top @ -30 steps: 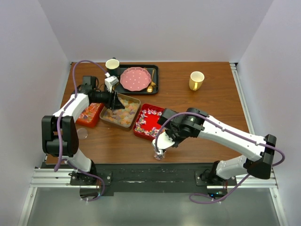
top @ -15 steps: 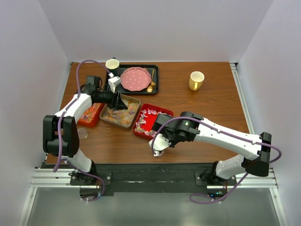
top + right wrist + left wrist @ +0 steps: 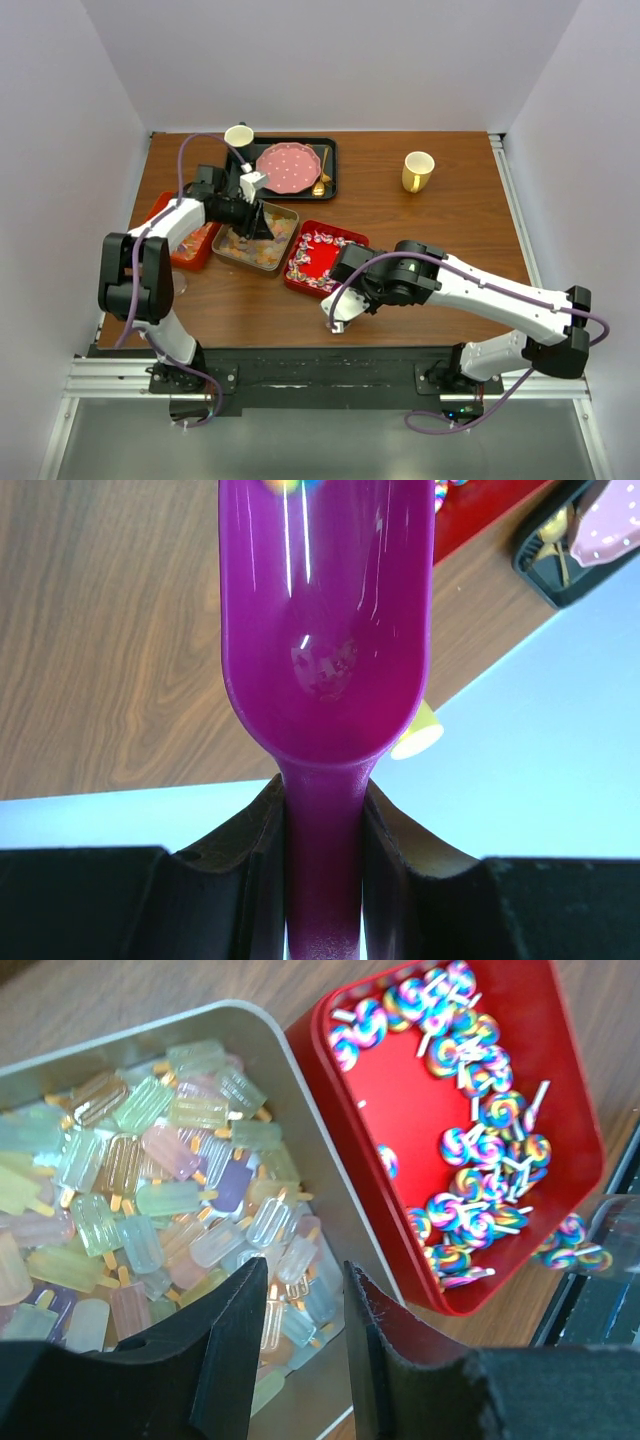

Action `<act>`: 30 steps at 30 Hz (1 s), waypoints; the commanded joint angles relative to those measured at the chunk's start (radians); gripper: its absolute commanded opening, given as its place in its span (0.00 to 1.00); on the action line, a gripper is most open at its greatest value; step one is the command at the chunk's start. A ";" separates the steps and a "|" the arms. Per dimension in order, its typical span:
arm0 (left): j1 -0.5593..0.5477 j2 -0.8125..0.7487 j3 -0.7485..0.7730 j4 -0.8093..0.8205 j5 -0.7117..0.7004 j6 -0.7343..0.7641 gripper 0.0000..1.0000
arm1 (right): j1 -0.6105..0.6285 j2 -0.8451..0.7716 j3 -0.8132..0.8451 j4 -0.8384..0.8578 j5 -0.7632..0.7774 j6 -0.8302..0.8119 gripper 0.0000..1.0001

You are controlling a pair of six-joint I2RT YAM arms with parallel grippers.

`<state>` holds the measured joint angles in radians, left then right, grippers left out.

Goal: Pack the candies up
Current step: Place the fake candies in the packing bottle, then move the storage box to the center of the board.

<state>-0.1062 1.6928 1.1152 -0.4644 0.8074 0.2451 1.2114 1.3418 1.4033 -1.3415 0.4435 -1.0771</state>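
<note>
So in the last second the left gripper had sunk lower over the silver tin, while the right arm tucked its elbow in and kept the purple scoop down by the front edge of the table, clear of the red tray. My read: the scoop had already been emptied and the left arm was lining up a grab, so packing was only partly done. The left jaws were a narrow gap apart with nothing in them, hovering just over the pastel gummies heaped in the tin. The right gripper was clamped tight on the scoop's handle, and the bowl was basically bare, with one swirly bit at its tip. Most swirled pieces sat in the red tray
</note>
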 commanded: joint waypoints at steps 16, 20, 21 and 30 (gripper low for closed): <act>-0.047 0.070 -0.008 0.024 -0.040 -0.003 0.28 | -0.163 -0.009 0.170 -0.153 -0.040 0.117 0.00; -0.105 0.102 -0.008 0.018 -0.050 0.000 0.17 | -0.275 -0.029 0.140 -0.081 -0.026 0.155 0.00; -0.116 0.110 -0.003 0.012 -0.050 0.002 0.16 | -0.306 -0.035 0.137 -0.070 -0.026 0.161 0.00; -0.283 0.220 0.129 -0.042 0.013 0.008 0.17 | -0.453 -0.085 0.046 0.018 -0.045 0.186 0.00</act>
<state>-0.3103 1.8702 1.1542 -0.4908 0.7471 0.2470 0.8059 1.3064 1.4776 -1.3388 0.4187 -0.9222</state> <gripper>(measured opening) 0.161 0.303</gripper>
